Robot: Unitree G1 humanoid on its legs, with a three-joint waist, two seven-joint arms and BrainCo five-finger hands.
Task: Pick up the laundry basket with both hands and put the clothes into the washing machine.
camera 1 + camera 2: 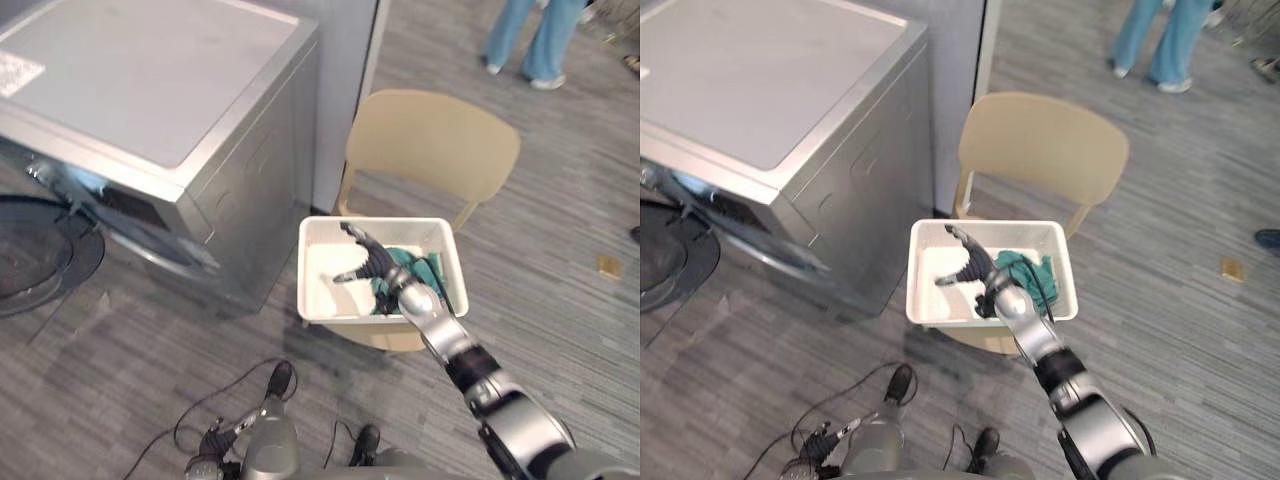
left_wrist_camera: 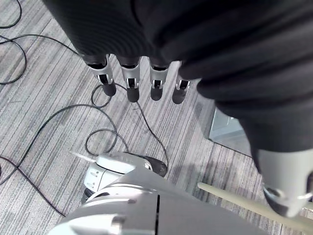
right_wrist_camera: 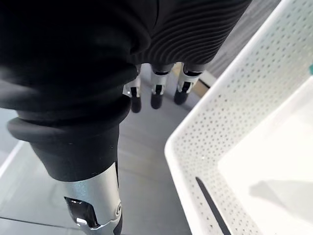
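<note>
- Head views: white laundry basket [image 1: 378, 222] on beige chair [image 1: 430, 140] beside washing machine [image 1: 150, 90]; teal clothes [image 1: 420, 265] inside, partly hidden by right hand [image 1: 375, 265], spread loose above, grasping nothing.
- Right wrist view: perforated basket wall close up.
- Left wrist view: left hand [image 2: 129, 81] relaxed, empty, over floor.

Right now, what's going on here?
The right robot hand hovers open-fingered over the white laundry basket, which sits on a beige chair with teal clothes inside. The left robot hand hangs open above the floor. Nothing is gripped yet. The washing machine stands to the left, door open.
</note>
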